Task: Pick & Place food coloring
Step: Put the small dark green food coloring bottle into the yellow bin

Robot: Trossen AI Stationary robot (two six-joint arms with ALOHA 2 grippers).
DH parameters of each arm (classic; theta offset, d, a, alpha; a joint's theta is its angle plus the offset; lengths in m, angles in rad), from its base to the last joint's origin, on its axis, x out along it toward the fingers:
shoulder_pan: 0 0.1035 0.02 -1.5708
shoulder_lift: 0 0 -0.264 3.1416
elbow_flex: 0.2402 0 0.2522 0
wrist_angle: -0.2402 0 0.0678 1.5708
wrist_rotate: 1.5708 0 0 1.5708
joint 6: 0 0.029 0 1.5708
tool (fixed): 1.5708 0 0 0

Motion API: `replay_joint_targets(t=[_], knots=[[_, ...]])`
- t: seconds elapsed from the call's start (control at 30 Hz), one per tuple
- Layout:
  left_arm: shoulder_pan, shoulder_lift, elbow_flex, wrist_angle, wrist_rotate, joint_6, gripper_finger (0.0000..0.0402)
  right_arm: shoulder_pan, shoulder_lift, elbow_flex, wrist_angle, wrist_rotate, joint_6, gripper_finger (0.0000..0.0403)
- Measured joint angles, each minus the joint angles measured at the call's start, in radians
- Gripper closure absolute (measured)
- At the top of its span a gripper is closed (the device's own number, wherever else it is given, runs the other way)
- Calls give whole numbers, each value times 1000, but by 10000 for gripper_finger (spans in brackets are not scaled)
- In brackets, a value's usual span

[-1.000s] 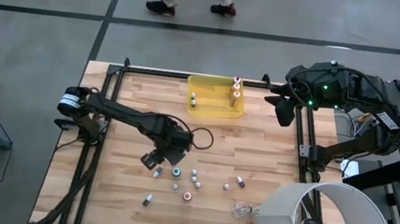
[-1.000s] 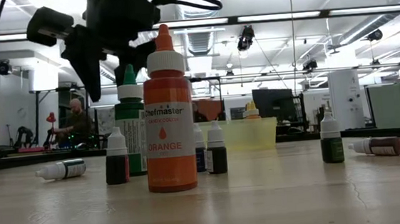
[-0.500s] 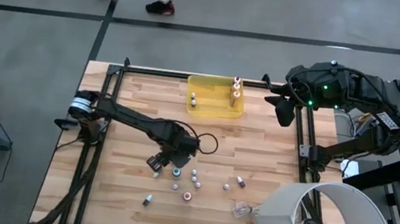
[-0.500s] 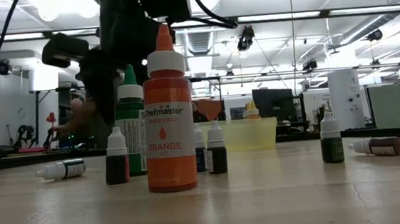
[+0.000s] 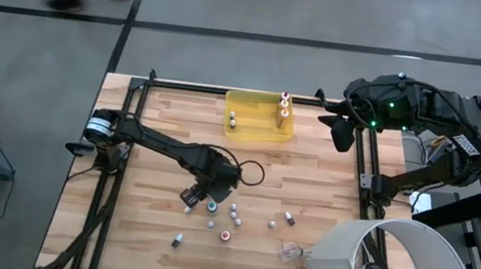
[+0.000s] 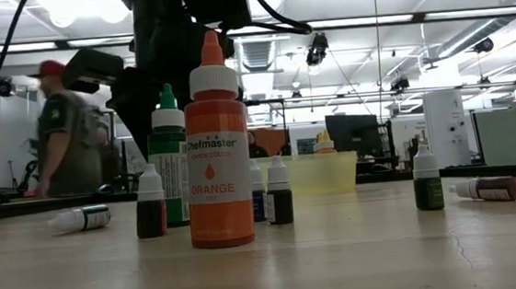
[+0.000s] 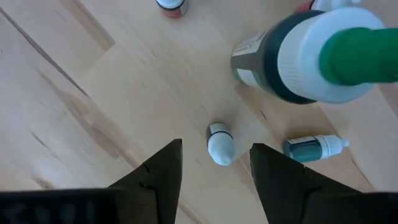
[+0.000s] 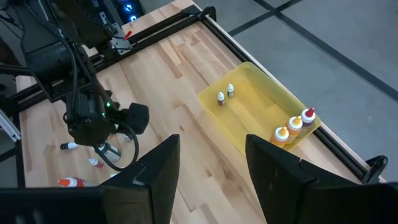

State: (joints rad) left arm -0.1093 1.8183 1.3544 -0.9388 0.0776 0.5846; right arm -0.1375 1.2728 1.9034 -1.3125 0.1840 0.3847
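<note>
Several tiny food coloring bottles (image 5: 233, 213) stand or lie scattered on the near middle of the wooden table. A larger orange bottle (image 6: 217, 148) and a green-capped bottle (image 6: 169, 161) stand upright. My left gripper (image 5: 189, 196) hovers open over this cluster. In the left wrist view its fingers (image 7: 163, 177) stand on either side of a small white-capped bottle (image 7: 219, 143) without touching it. The green-capped bottle (image 7: 311, 56) stands beside it, and a small teal bottle (image 7: 314, 147) lies on its side. My right gripper (image 8: 211, 168) waits open at the far right edge (image 5: 342, 129).
A translucent yellow tray (image 5: 259, 129) at the far middle holds a few bottles (image 5: 283, 110). A crumpled clear plastic scrap (image 5: 289, 249) and a big white drum-shaped shade (image 5: 390, 263) sit near right. A black cable loop (image 5: 246, 167) sticks out from the left arm. A person (image 6: 63, 132) walks beyond the far edge.
My left gripper has moved a little toward the table's right and down, toward the bottle cluster, then held almost still. The bottles have stayed in place. The person beyond the far edge has walked toward the left.
</note>
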Motion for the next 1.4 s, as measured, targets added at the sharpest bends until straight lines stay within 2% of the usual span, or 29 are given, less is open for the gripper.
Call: replay_joint_targets(t=[0.7, 1.4], knots=[[0, 0, -65, 100, 0, -11, 242, 0, 0, 0, 0, 0, -3, 229], [0, 0, -100, 112, 11, -51, 246, 0, 0, 0, 0, 0, -2, 229]])
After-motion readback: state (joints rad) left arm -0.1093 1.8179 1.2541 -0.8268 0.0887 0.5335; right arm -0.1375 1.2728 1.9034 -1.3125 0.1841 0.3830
